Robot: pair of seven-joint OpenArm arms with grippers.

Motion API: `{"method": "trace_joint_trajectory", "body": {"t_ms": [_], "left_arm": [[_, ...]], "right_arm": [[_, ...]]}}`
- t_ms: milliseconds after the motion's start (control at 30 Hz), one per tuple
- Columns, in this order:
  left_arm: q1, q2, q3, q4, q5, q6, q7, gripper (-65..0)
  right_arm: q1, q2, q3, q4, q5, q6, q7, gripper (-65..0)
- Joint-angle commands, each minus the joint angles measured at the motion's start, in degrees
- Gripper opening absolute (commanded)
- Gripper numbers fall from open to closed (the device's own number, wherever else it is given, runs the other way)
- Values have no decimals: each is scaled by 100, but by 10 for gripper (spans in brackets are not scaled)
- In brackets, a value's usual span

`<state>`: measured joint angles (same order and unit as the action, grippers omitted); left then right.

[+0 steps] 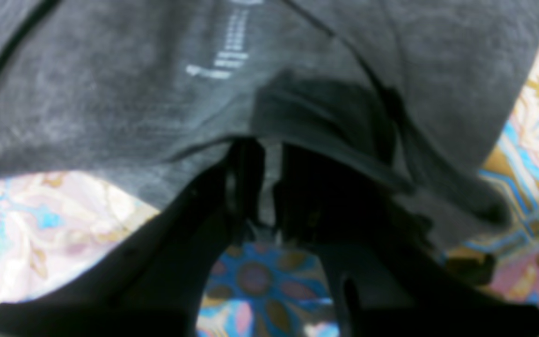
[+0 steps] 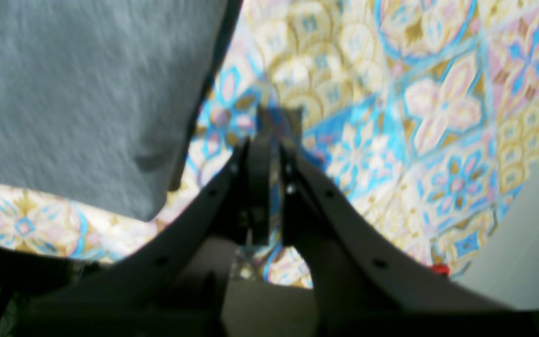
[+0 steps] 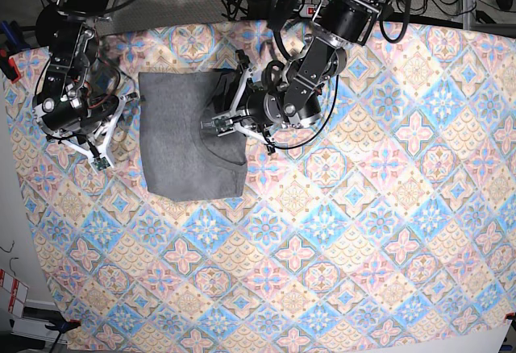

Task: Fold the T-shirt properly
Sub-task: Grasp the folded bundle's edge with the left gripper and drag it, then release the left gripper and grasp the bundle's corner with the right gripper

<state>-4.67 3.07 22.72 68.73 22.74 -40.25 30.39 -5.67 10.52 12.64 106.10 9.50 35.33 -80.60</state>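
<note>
One T-shirt [image 3: 181, 139], patterned tablecloth [image 3: 363, 232] underneath

Both wrist views are soft with blur. In the left wrist view the T-shirt [image 1: 110, 107] runs off the top and left edges, and folds of it cover the tips of the left gripper [image 1: 269, 154], so the pinch itself seems closed on cloth. A pale marking [image 1: 225, 56] on the fabric is unreadable. A small red object [image 2: 439, 269] cannot be identified.

A robot lab: patterned tablecloth [image 3: 339, 232] over a workbench, cables [image 3: 435, 2] trailing behind two mounted arms.
</note>
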Motion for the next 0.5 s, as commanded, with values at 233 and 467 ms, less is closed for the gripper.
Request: {"method": "trace_joint_trajectory", "body": {"t_ms": [233,467], "left_arm": [[-953,409,-1450,-1181,306,1330,-626,-544],[-1305,445,-1696,-1172,315,1348,-652,-544]], "right_arm": [[-132,51,-3,-83,-602,-4,60,-617],[-149,42,-653,-320,-1323,-4,60,-618]]}}
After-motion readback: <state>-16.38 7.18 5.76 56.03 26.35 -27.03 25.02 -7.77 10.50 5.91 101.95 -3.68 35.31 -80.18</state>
